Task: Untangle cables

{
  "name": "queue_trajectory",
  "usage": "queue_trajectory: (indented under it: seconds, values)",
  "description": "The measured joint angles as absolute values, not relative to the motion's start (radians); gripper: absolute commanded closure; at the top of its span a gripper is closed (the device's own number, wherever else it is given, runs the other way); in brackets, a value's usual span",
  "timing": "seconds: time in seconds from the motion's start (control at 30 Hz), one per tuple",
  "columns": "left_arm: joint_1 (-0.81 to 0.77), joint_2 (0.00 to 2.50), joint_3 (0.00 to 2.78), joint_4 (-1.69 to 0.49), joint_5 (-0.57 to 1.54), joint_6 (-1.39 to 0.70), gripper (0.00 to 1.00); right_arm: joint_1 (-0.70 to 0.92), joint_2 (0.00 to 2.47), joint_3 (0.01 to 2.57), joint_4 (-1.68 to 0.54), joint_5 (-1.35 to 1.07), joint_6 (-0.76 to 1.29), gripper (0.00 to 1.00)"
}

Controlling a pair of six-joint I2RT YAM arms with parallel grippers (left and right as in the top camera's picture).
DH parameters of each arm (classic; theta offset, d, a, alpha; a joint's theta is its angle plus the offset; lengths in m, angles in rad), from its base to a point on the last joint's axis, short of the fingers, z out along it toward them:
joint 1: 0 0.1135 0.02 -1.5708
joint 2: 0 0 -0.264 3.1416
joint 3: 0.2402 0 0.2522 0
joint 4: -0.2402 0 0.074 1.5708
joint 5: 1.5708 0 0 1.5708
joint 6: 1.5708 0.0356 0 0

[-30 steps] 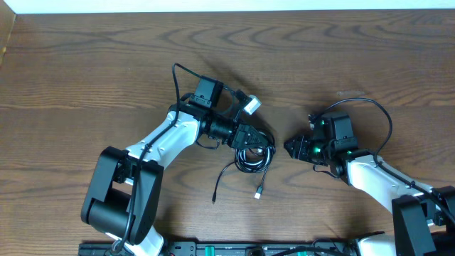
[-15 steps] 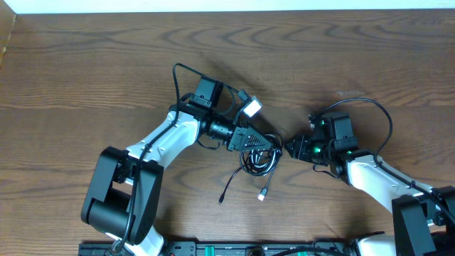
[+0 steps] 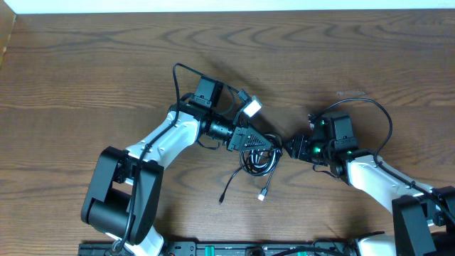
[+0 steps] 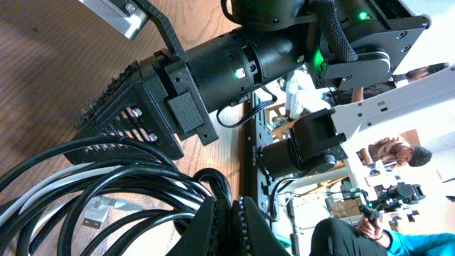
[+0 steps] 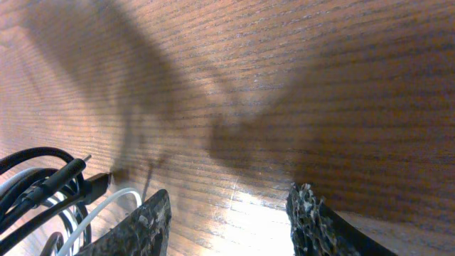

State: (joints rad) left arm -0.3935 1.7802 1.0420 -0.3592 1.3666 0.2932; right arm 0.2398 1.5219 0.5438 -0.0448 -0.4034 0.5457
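The cables hang in a tangled coil [image 3: 257, 162] from my left gripper, above the table's middle. The black cable's [image 3: 229, 186] plug end trails to the front left. The white cable's [image 3: 266, 186] plug end trails to the front. My left gripper [image 3: 269, 144] sits at the coil's top, shut on a black loop. In the left wrist view the fingers [image 4: 213, 222] are pressed together with black cable [image 4: 142, 186] and white cable [image 4: 64, 178] strands bunched beside them. My right gripper [image 3: 290, 148] faces it from the right, open. Its fingers [image 5: 146, 226] hold nothing, and the black cable [image 5: 43, 181] and white cable [image 5: 99, 208] lie just to their left.
The right arm's gripper body [image 4: 142, 114] is close in front of the left wrist camera. Thick black arm wires [image 3: 176, 75] [image 3: 384, 114] loop above the left arm and the right arm. A black rail [image 3: 213, 249] runs along the table's front edge.
My left gripper has risen a little and turned, and the coil has moved right, toward the right gripper. The loose plug ends have moved right with it. The right jaws stand a little wider.
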Motion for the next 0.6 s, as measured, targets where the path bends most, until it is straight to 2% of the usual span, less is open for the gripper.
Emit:
queue_trajectory:
  seconds: [0.6]
  values:
    - [-0.393, 1.78, 1.042, -0.359, 1.367, 0.293, 0.93, 0.24, 1.522, 0.544, -0.045, -0.404, 0.551, 0.45]
